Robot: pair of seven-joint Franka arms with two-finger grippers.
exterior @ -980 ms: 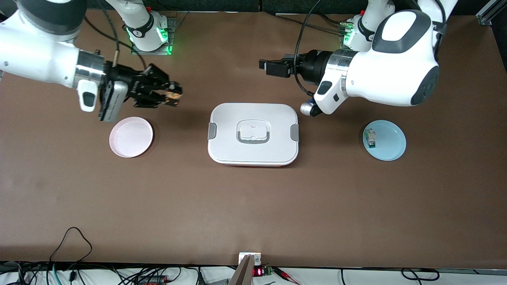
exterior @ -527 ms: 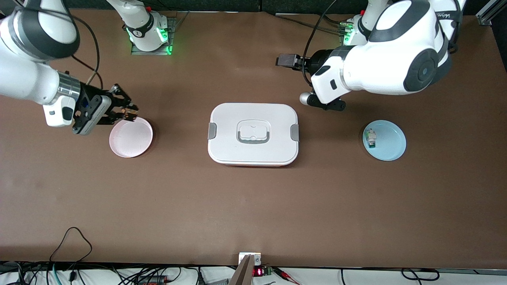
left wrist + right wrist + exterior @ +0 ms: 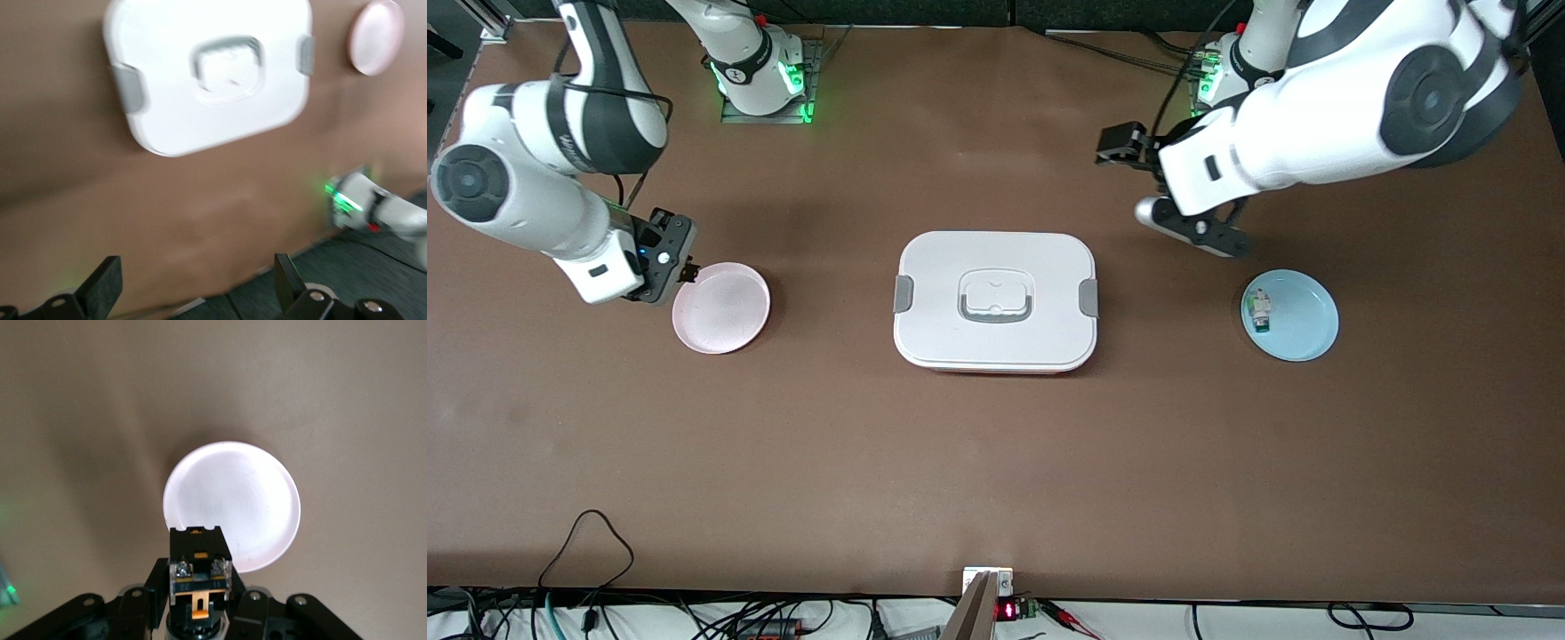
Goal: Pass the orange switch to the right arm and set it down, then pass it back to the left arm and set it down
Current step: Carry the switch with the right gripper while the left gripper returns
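The orange switch, a small black block with orange markings, sits in my right gripper, which is shut on it. That gripper hangs over the rim of the pink plate at the right arm's end of the table; the plate lies just under the switch. The white box with grey clips stands in the middle of the table. My left gripper is open and empty, in the air over bare table near the box's corner toward the left arm's base. In the left wrist view the box lies above its fingers, in the upper part of the picture.
A blue plate at the left arm's end holds a small white-and-green component. Cables and a small device lie along the table edge nearest the front camera. The right arm's base glows green.
My right gripper has carried the switch down and away from the box to the pink plate's rim. The left arm has drawn back toward its own end, its gripper still open.
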